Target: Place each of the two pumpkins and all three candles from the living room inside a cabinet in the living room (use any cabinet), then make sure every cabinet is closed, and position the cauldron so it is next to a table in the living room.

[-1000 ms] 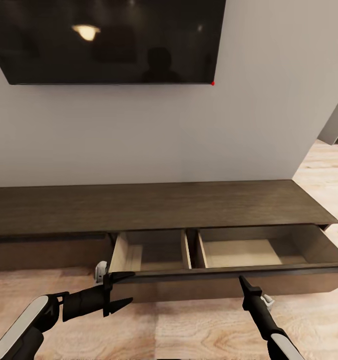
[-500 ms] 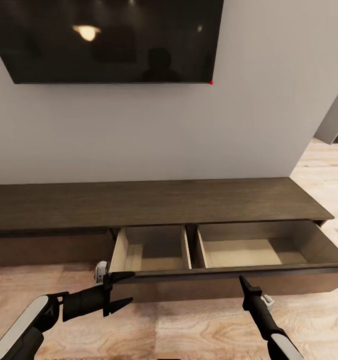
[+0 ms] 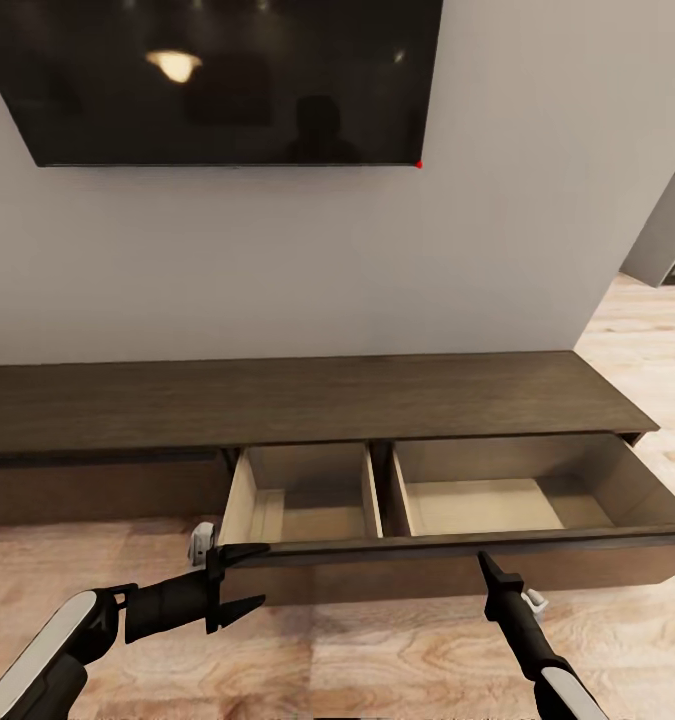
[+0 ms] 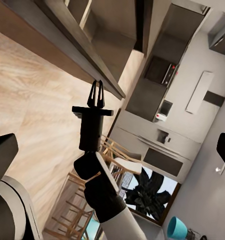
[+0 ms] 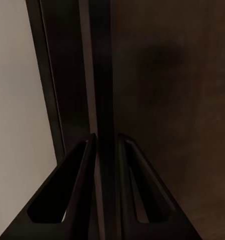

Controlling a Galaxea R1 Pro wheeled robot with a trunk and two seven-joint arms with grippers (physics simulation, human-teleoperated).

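Cabinet (image 3: 307, 400) drawer slightly farther out

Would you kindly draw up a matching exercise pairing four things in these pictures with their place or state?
Things:
1. cabinet drawer
2. television
3. left gripper
4. right gripper

Descriptions:
A. mounted on the wall above the cabinet
B. jaws spread open at the drawer's left end
C. pulled out, pale interior showing nothing inside
D. narrow jaws at the drawer front's top edge

Pairs: 1-C, 2-A, 3-B, 4-D
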